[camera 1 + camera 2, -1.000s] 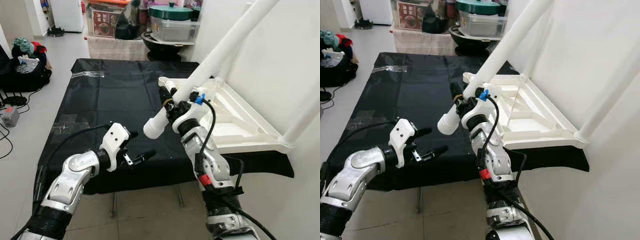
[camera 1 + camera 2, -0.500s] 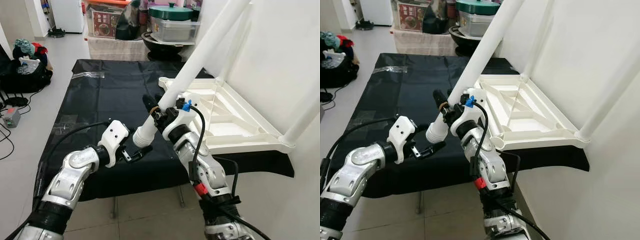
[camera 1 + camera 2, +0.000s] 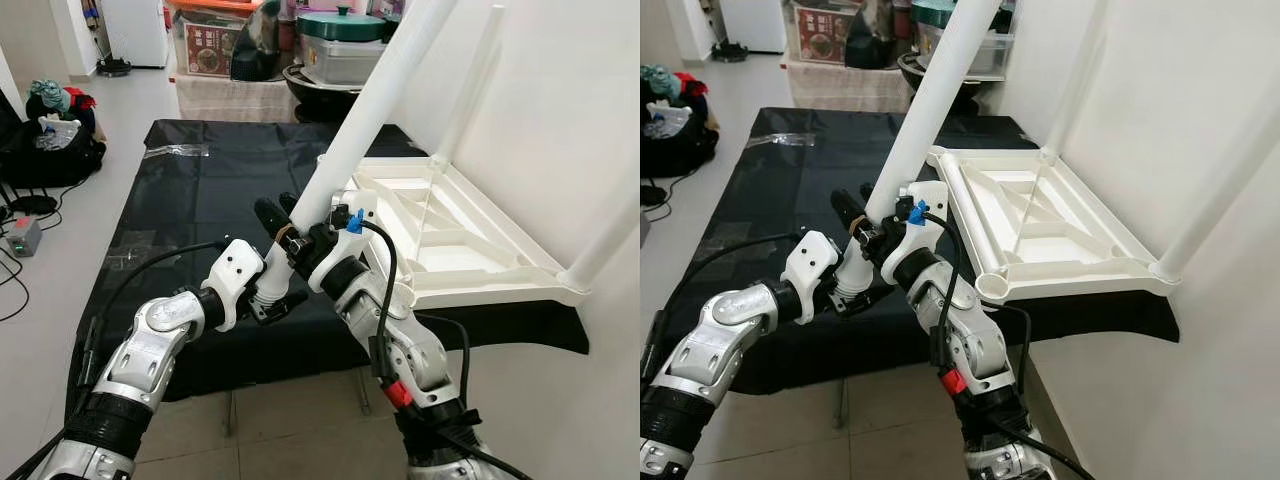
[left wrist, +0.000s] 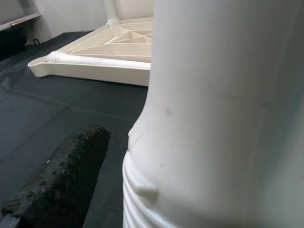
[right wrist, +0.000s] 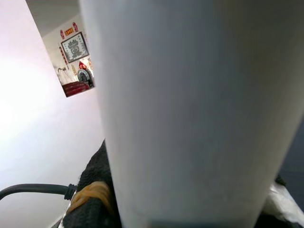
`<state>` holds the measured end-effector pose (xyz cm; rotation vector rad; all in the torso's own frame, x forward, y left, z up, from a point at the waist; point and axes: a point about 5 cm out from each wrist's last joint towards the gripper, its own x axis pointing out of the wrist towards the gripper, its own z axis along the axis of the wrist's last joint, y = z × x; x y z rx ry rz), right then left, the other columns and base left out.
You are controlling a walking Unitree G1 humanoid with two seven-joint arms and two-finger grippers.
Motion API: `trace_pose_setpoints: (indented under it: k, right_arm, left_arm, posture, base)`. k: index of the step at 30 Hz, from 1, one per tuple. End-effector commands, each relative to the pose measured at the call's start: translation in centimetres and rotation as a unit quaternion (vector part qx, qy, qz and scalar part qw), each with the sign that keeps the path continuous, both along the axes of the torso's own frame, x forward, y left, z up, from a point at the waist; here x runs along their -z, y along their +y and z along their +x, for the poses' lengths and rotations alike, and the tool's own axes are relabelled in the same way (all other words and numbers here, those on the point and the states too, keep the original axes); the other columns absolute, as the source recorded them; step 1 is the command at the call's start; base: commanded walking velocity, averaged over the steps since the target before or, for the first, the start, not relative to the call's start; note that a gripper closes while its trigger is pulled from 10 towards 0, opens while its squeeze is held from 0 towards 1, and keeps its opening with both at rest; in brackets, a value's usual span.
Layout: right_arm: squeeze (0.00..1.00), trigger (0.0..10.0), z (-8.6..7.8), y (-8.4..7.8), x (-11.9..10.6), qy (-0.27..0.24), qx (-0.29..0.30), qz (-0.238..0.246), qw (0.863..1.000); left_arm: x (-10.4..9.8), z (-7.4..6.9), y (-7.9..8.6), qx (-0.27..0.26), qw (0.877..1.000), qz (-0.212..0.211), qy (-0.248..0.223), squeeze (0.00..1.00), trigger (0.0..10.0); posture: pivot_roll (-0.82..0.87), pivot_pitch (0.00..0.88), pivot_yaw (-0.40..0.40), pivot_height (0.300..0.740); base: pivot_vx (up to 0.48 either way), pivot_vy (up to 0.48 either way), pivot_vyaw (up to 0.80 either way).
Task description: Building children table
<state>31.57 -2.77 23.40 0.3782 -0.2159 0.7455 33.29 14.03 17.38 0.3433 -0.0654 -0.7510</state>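
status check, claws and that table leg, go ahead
Right claw shut on long white plastic table leg, held tilted upward. Left claw at leg's threaded lower end. Upturned white tabletop on black-covered table, two legs fitted.
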Motion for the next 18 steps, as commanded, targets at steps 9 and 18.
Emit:
trace_pose_setpoints:
  k: [9,18]
  right_arm:
    - [0.00,0.0,-0.67,0.65,0.09,0.001,-0.031,-0.007,0.999]
    - [0.00,0.0,-0.70,0.78,0.26,0.004,-0.034,-0.013,0.999]
  left_arm:
    - [-0.34,0.29,-0.20,-0.008,1.000,-0.012,-0.014,0.00,0.0]
    - [-0.57,0.28,-0.30,-0.006,1.000,-0.018,-0.026,0.00,0.0]
  posture:
    - [0.07,0.000,-0.087,0.740]
    - [0.07,0.000,-0.090,0.740]
  base:
    - [0.000,0.000,0.00]
    - [0.000,0.000,0.00]
